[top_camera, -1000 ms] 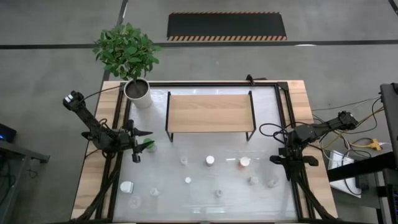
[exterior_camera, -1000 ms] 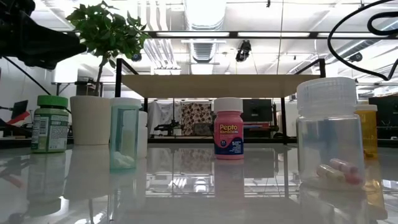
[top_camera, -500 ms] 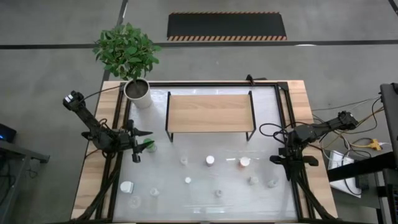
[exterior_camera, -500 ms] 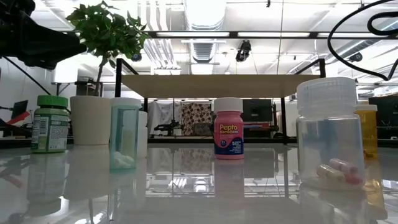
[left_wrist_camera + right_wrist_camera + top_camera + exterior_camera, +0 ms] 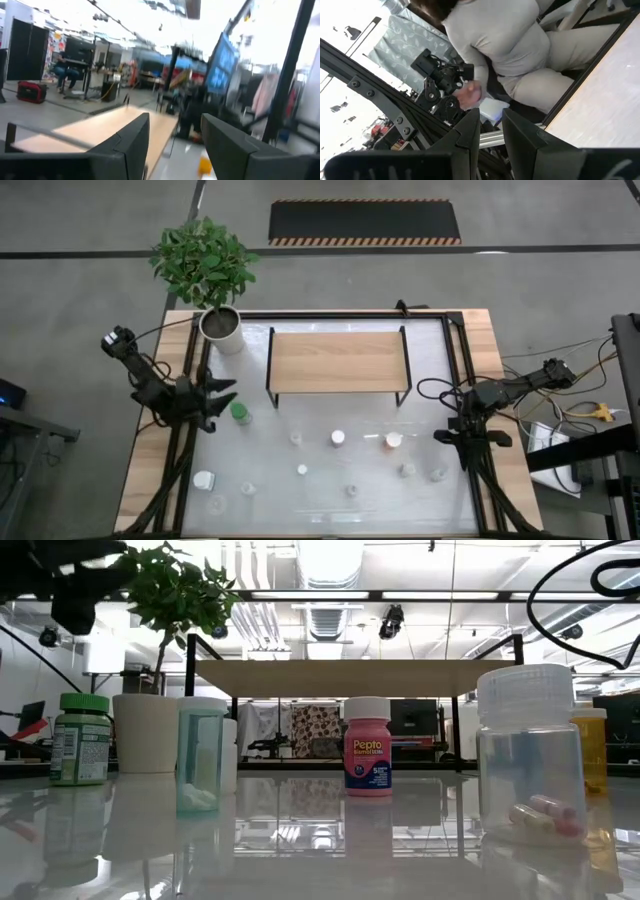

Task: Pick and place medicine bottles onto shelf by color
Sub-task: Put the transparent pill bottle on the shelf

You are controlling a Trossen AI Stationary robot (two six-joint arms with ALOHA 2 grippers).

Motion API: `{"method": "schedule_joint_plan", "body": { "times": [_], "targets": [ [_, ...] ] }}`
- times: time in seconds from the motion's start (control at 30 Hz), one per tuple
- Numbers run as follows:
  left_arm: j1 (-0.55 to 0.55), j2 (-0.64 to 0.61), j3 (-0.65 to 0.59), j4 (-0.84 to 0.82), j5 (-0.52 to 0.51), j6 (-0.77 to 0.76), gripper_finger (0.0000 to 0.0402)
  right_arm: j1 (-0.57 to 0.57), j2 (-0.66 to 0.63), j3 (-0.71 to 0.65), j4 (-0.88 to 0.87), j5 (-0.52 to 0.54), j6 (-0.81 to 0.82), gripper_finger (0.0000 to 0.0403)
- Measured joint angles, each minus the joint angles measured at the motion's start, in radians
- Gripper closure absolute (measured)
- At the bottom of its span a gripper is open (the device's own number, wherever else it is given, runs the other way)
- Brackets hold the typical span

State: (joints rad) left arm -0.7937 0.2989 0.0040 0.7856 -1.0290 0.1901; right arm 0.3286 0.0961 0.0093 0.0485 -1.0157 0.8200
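Several small medicine bottles stand on the glossy table top in front of the shelf [image 5: 336, 362], a light-wood board on thin black legs. Among them are a green-capped bottle [image 5: 239, 412] [image 5: 80, 740], a white one [image 5: 338, 438], an orange one [image 5: 394, 441] [image 5: 590, 745], a pink one [image 5: 368, 747] and a clear jar with pills [image 5: 530, 765]. My left gripper [image 5: 222, 402] [image 5: 175, 125] is open, raised and tipped up beside the green-capped bottle, with nothing between its fingers. My right gripper [image 5: 468, 437] [image 5: 491, 117] waits at the table's right edge, its fingers a narrow gap apart and empty.
A potted plant [image 5: 221, 328] [image 5: 146, 733] stands at the far left corner beside the shelf. A teal-tinted jar [image 5: 203, 755] stands close to the low camera. A black frame borders the table [image 5: 455, 370]. A person in light clothes [image 5: 510, 45] is just beyond the table's right side.
My left gripper has risen and tipped its fingers upward, away from the green-capped bottle, and has rolled somewhat. The bottle stays standing where it was and now shows in full from above. The finger gap looks the same.
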Motion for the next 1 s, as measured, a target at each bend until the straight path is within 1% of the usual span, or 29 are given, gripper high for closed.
{"method": "schedule_joint_plan", "body": {
  "times": [0.07,0.17,0.53,0.63,0.73,0.8,0.83,0.9,0.97,1.0],
  "targets": [
    [0.000,-0.001,0.000,0.076,0.000,0.024,0.0237,0.000,0.000,0.001,0.054,0.004,0.002,0.0330],
    [0.000,-0.001,0.000,0.142,0.001,0.029,0.0237,0.000,0.000,0.013,0.049,-0.007,0.050,0.0330],
    [0.000,0.001,0.000,0.171,0.003,0.026,0.0237,0.000,0.000,0.027,0.076,-0.004,0.051,0.0330],
    [0.000,0.002,0.000,0.184,0.003,0.025,0.0237,0.000,0.000,0.029,0.103,0.012,-0.012,0.0330],
    [0.000,0.000,0.000,0.197,0.003,0.026,0.0237,0.000,0.000,0.029,0.146,0.048,-0.144,0.0330],
    [0.000,0.000,0.000,0.203,0.003,0.026,0.0237,0.000,0.000,0.030,0.160,0.126,-0.259,0.0330],
    [0.000,0.000,0.000,0.204,0.003,0.026,0.0237,0.000,0.000,0.030,0.160,0.201,-0.323,0.0330],
    [0.002,0.000,0.000,0.206,0.003,0.026,0.0237,0.000,0.000,0.030,0.163,0.410,-0.405,0.0330],
    [0.002,0.000,0.000,0.206,0.003,0.026,0.0237,-0.001,0.007,0.031,0.127,0.580,-0.414,0.0331],
    [0.002,0.000,0.000,0.206,0.003,0.026,0.0237,-0.001,0.011,0.032,0.084,0.645,-0.405,0.0332]
  ]
}}
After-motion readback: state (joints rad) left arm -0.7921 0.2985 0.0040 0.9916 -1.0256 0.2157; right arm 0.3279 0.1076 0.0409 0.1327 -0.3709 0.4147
